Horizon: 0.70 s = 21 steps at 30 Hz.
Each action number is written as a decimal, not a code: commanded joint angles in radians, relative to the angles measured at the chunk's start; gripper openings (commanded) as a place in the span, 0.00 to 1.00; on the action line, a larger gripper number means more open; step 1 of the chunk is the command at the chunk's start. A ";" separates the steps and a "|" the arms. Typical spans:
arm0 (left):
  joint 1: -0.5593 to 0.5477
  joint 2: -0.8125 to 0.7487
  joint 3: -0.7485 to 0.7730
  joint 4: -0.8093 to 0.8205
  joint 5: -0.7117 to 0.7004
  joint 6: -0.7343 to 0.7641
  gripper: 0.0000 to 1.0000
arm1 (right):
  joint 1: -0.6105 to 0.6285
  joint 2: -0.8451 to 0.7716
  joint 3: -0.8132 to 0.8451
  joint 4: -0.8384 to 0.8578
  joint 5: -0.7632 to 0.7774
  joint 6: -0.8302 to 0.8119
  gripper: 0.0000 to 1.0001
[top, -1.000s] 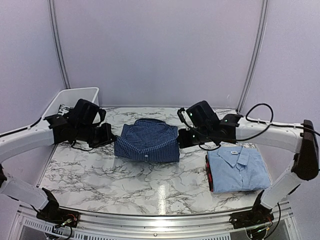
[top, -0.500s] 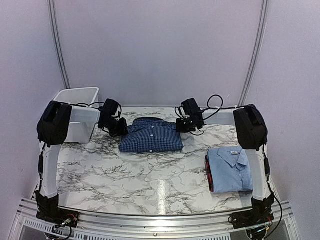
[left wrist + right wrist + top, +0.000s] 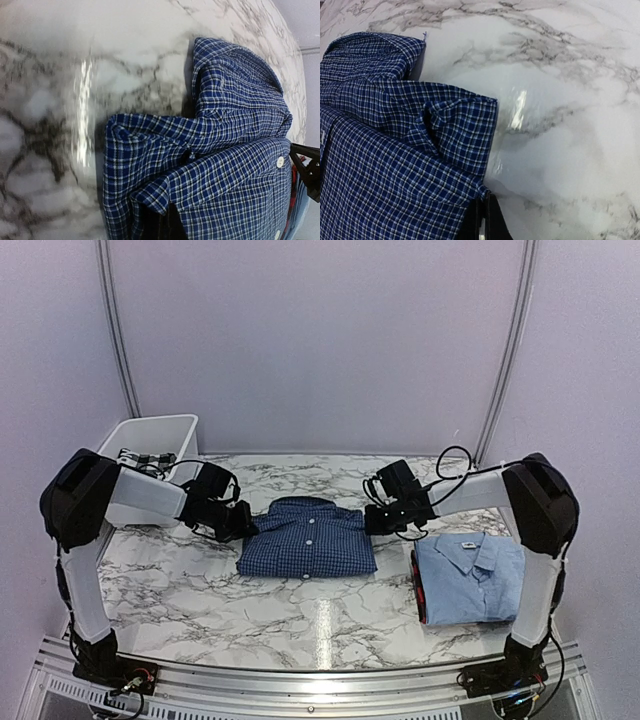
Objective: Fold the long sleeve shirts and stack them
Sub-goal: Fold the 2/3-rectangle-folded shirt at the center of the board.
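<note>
The dark blue checked long sleeve shirt (image 3: 308, 540) lies folded, collar to the back, in the middle of the marble table (image 3: 250, 600). My left gripper (image 3: 245, 523) is shut on its left edge. In the left wrist view the cloth (image 3: 225, 165) drapes over the fingers and partly hides them. My right gripper (image 3: 372, 520) is shut on the shirt's right edge, and the right wrist view shows its dark fingertips (image 3: 490, 220) pinched together at the hem (image 3: 385, 165). The light blue long sleeve shirt (image 3: 470, 575) lies folded at the right, apart from both grippers.
A white bin (image 3: 150, 465) stands at the back left corner, just behind the left arm. A red and dark edge (image 3: 418, 585) shows under the left side of the light blue shirt. A metal rail (image 3: 300, 685) runs along the table's near edge.
Both grippers have come toward the near edge and slightly right, dragging the dark blue shirt with them. The light blue shirt has not moved.
</note>
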 commanded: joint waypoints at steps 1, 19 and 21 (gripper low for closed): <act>-0.063 -0.146 -0.150 0.027 -0.072 -0.033 0.00 | 0.109 -0.146 -0.127 -0.014 0.080 0.072 0.00; -0.094 -0.423 -0.155 -0.193 -0.260 0.036 0.00 | 0.155 -0.286 0.006 -0.117 0.214 0.047 0.00; -0.066 -0.374 -0.113 -0.208 -0.255 0.057 0.00 | 0.134 -0.239 0.050 -0.097 0.209 0.023 0.00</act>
